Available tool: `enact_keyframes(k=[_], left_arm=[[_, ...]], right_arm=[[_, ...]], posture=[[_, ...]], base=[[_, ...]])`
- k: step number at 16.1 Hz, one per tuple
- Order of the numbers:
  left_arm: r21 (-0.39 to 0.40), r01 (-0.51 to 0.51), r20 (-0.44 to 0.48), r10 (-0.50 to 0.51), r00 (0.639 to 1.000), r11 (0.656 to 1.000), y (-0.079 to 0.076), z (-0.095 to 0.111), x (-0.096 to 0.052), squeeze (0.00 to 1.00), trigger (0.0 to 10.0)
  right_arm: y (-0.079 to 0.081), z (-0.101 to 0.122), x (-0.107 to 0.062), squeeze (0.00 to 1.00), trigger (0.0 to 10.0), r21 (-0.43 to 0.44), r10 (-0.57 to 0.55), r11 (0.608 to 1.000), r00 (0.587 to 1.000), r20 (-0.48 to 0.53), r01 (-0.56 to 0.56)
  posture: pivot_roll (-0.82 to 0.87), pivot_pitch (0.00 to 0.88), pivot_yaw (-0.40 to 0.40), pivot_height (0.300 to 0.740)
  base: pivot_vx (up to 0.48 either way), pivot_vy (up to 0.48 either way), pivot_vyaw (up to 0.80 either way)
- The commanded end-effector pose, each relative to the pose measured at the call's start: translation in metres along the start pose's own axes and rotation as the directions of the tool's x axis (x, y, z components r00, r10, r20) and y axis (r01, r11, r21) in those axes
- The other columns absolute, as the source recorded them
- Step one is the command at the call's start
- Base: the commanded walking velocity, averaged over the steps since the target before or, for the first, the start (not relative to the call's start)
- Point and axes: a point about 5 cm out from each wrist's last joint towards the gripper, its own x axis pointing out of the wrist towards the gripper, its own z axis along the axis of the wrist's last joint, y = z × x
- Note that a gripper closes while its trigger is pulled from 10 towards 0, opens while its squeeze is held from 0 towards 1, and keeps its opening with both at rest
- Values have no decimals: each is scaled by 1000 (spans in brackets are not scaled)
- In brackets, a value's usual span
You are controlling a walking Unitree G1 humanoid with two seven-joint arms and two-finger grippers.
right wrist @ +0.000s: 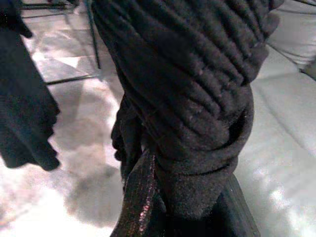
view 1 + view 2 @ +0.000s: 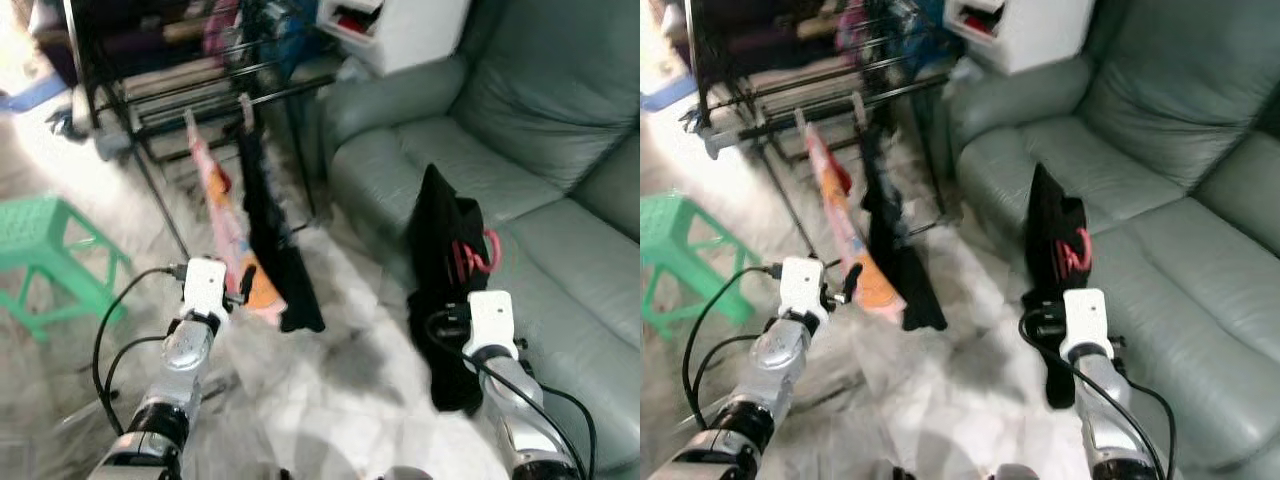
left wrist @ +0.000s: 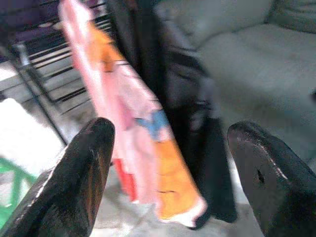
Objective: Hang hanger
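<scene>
Two garments already hang on the drying rack (image 2: 215, 95) at upper left: a pink and orange garment (image 2: 225, 225) and a black garment (image 2: 275, 240) right beside it, both dangling off the front rail. Further left there's a green stool (image 2: 50, 250) on the pale floor (image 2: 340, 400).

Left gripper (image 3: 168, 163) is up in front of those hung clothes with its fingers spread wide apart, nothing between them, nothing touching; it faces the pink piece.

Moving right, the right gripper (image 2: 1065, 285) is clamped on a bunched black knit garment (image 2: 445, 260), holding it upright just off the front edge of the grey-green sofa (image 2: 520, 150). A pink hanger (image 2: 478, 255) pokes out of the cloth near the top, hook curling toward the sofa side. In the right wrist view the knit wraps right over the fingers (image 1: 140, 197), so the grip looks firm.

Key bit for the next move: the rack rail sits up and to the left of the held hanger, well apart from it, with the bundle's long axis roughly vertical. Probably the right arm has to carry it across toward the rail, next to the black piece.
</scene>
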Motion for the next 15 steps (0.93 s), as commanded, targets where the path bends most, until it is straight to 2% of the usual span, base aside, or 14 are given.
enact_keyframes(k=[1, 3, 5, 7, 11, 13, 14, 15], left_arm=[[30, -41, -3, 41, 999, 999, 9, 2, 0, 0, 10000], [67, -113, 24, 112, 993, 991, 13, 9, 3, 0, 10000], [73, -134, 54, 131, 990, 988, 17, 14, 0, 0, 10000], [76, -127, 51, 123, 991, 989, 22, 11, -6, 0, 10000], [79, -36, 6, 36, 999, 996, 21, 5, -19, 0, 10000], [67, -82, 15, 81, 997, 994, 26, 4, -25, 0, 10000], [49, -115, 15, 115, 993, 992, 29, 4, -27, 0, 10000], [63, -161, 26, 159, 987, 985, 33, 4, -32, 0, 10000]], right_arm=[[4, 12, 4, 0, 10000, -9, 20, 1000, 999, 39, -20], [5, 14, 6, 0, 10000, -3, 27, 1000, 999, 45, -27], [4, 21, 5, 0, 10000, 3, 21, 1000, 996, 82, -22], [7, 22, 2, 0, 10000, -2, 32, 999, 995, 98, -32], [4, 23, -3, 0, 10000, -1, 1, 1000, 993, 118, -1], [1, 21, -4, 0, 10000, 17, -11, 1000, 993, 116, 9], [2, 19, -4, 0, 10000, 20, -6, 1000, 993, 115, 4], [6, 21, -2, 0, 10000, 17, 15, 1000, 992, 126, -17]], posture=[[-118, 0, 72, 740], [-103, 0, 62, 740], [-83, 0, 44, 740], [-75, 0, 29, 740], [-74, 0, 12, 740], [-71, 0, 7, 740], [-59, 0, -2, 740], [-47, 0, -5, 740]], base=[[0, 454, 0], [0, 0, 0], [0, 0, 0], [0, 0, 0], [0, 0, 0], [0, 0, 0], [0, 0, 0], [0, 0, 0]])
